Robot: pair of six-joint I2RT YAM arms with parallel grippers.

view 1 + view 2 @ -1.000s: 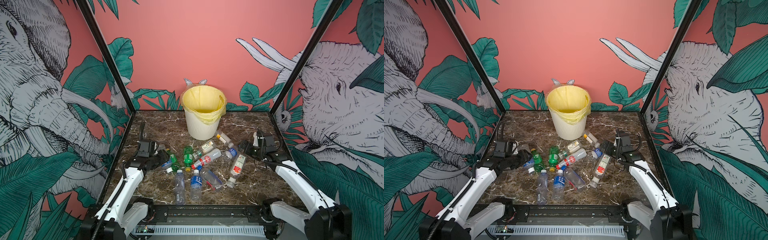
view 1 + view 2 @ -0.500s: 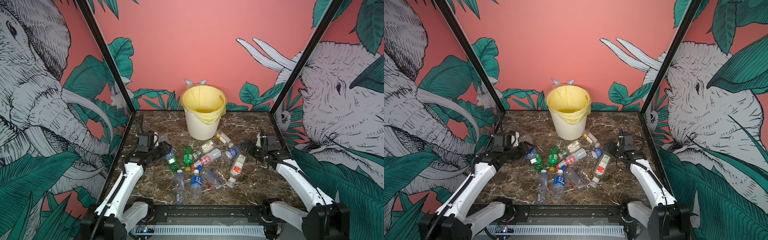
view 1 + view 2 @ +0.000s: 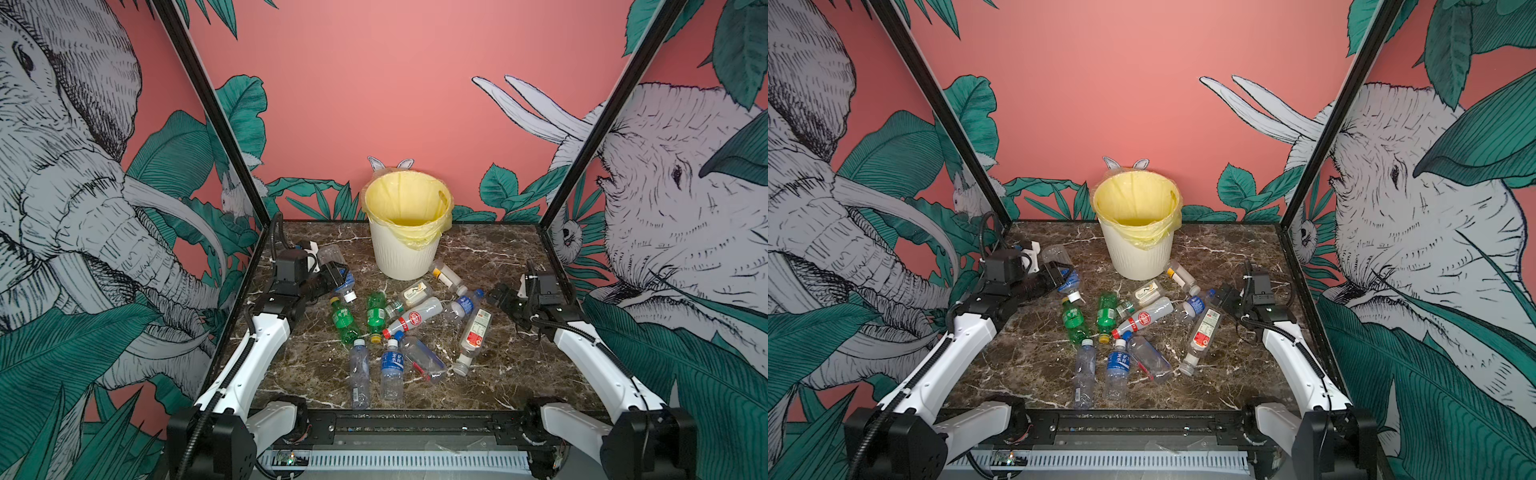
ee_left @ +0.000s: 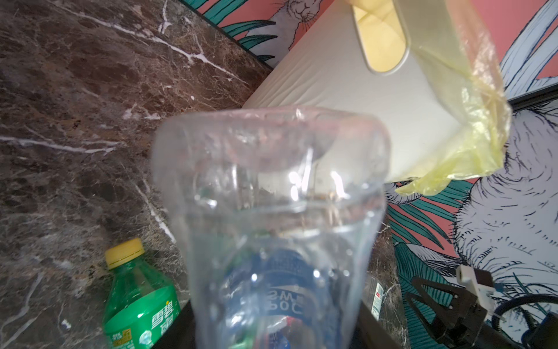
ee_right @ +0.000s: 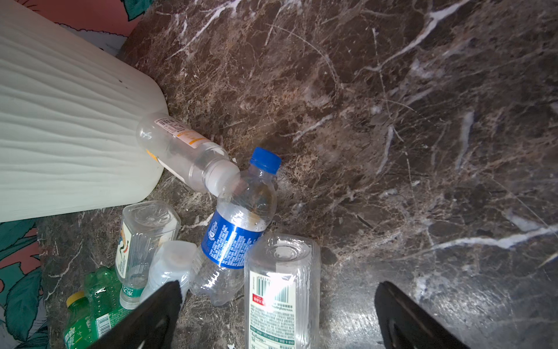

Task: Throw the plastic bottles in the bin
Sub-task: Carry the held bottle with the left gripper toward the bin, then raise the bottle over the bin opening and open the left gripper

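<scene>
both top views take in the whole table (image 3: 511,374) at once: the bin (image 3: 405,257) stands at the far middle, and the other bottles (image 3: 411,318) lie scattered on the marble just near of it. the left arm (image 3: 262,345) rises from the near left corner with its elbow bent. left of the scatter, the left gripper (image 3: 334,272) is clenched across a clear bottle (image 3: 346,286) with a blue label. the bottle tilts, white cap down toward the near side and base up toward the far side. the left wrist view adds what the top views lack: that base fills the picture at close range, with the bin wall and its yellow bag (image 4: 471,127) right behind it and a green bottle (image 4: 137,299) on the table below. the right arm (image 3: 590,357) stretches along the right edge, and the right gripper (image 3: 503,301) hangs just right of the scatter. only the right wrist view shows its fingers (image 5: 160,314) released wide and gripping nothing. a red-labelled bottle (image 5: 282,296) lies on the table between them, beside a blue-capped bottle (image 5: 238,217).
</scene>
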